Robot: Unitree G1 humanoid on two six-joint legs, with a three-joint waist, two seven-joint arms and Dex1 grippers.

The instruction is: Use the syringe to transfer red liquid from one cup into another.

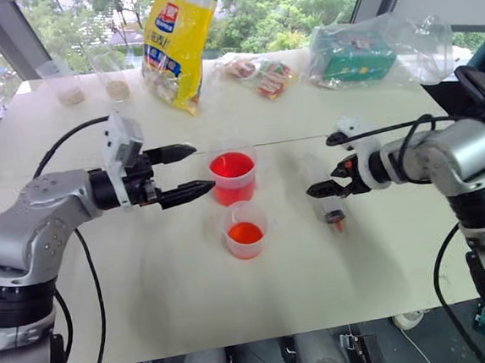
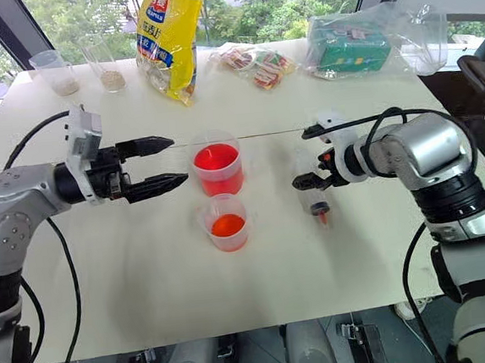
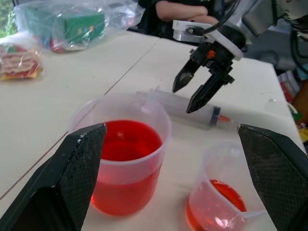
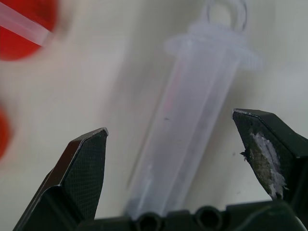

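Note:
The syringe [image 1: 333, 210] lies flat on the white table [image 1: 149, 283], its orange-red tip toward the near edge. My right gripper [image 1: 319, 166] hangs open just above it, a finger on either side of the clear barrel [image 4: 192, 125], not touching it. To the syringe's left stands the larger cup [image 1: 233, 176] holding red liquid [image 3: 127, 142]. The smaller cup [image 1: 245, 230] stands just in front of it with a little red liquid. My left gripper [image 1: 201, 168] is open and level, its fingertips close to the larger cup's left side, apart from it.
At the table's far side are a yellow snack bag [image 1: 175, 43], two clear cups of beige grains [image 1: 68, 82], snack packets [image 1: 263, 73] and a green box in a plastic bag [image 1: 359, 52]. A person's arm [image 3: 183, 9] rests beyond the table's right side.

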